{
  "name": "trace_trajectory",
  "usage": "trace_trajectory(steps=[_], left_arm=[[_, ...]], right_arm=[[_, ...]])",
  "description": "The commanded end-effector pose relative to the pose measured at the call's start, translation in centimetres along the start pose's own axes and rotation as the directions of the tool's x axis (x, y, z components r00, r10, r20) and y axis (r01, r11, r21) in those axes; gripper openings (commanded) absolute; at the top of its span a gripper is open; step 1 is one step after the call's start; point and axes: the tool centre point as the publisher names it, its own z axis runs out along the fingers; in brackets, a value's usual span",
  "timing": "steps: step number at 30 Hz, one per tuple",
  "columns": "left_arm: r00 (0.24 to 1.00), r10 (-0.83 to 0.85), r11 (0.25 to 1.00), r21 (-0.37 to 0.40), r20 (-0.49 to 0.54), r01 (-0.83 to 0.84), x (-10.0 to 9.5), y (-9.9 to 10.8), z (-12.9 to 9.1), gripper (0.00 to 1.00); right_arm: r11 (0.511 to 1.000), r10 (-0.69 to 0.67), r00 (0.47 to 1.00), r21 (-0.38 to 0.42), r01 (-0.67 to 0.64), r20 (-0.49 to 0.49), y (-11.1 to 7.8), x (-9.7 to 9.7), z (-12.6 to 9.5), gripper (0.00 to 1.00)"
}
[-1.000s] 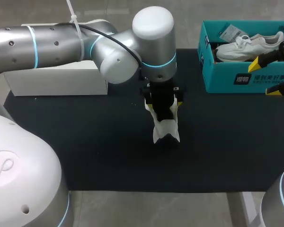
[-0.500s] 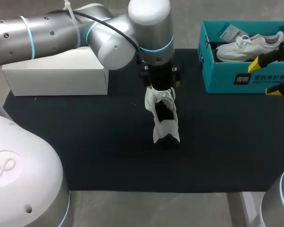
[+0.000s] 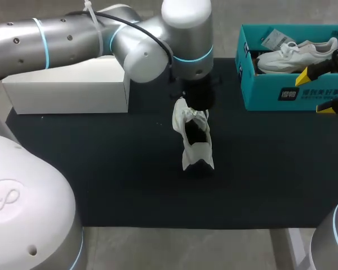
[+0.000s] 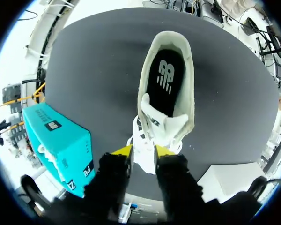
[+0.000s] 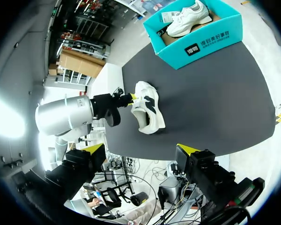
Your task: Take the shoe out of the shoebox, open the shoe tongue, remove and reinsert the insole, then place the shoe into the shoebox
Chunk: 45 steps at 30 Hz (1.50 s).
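My left gripper point(image 4: 144, 151) is pinched narrow on the laced front of the shoe point(image 3: 197, 151), which sits mid-mat point(image 3: 101, 169), well apart from the shoebox point(image 3: 270, 93). Now the tongue point(image 4: 161, 123): I'd draw it gently toward the toe rather than upward, or the shoe may tip. My right gripper point(image 5: 141, 149) hangs wide open and empty, so it could steady the heel point(image 4: 171, 40).

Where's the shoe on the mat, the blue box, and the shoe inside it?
shoe on the mat point(image 3: 196, 153), head view, white heel.
shoebox point(image 3: 265, 91), head view, front wall.
shoe in the box point(image 3: 296, 55), head view, its side.
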Motion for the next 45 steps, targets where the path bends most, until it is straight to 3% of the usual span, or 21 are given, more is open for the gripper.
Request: trace_trajectory(steps=[1,6,15,22,27,45], left_arm=[[0.998,-0.021,1.0,-0.005,-0.06,0.021,0.2,-0.4,-1.3,0.0],[0.994,-0.042,0.999,0.009,-0.097,0.044,1.5,-0.8,-1.1,0.0],[0.991,-0.028,0.996,0.083,-0.131,0.04,3.9,-3.3,0.6,0.0],[0.987,-0.058,0.987,0.143,-0.151,0.079,4.3,-4.0,-1.4,0.0],[0.982,-0.132,0.982,0.115,-0.135,0.148,4.3,-3.5,-3.9,0.0],[0.982,-0.132,0.982,0.115,-0.135,0.148,4.3,-3.5,-3.9,0.0]], right_arm=[[1.0,0.002,1.0,0.001,-0.002,0.003,0.1,0.1,0.1,1.0],[1.0,0.002,1.0,0.001,-0.002,0.003,0.1,0.1,0.1,1.0],[1.0,0.002,1.0,0.001,-0.002,0.003,0.1,0.1,0.1,1.0],[1.0,0.002,1.0,0.001,-0.002,0.003,0.1,0.1,0.1,1.0],[1.0,0.002,1.0,0.001,-0.002,0.003,0.1,0.1,0.1,1.0],[1.0,0.002,1.0,0.001,-0.002,0.003,0.1,0.1,0.1,1.0]])
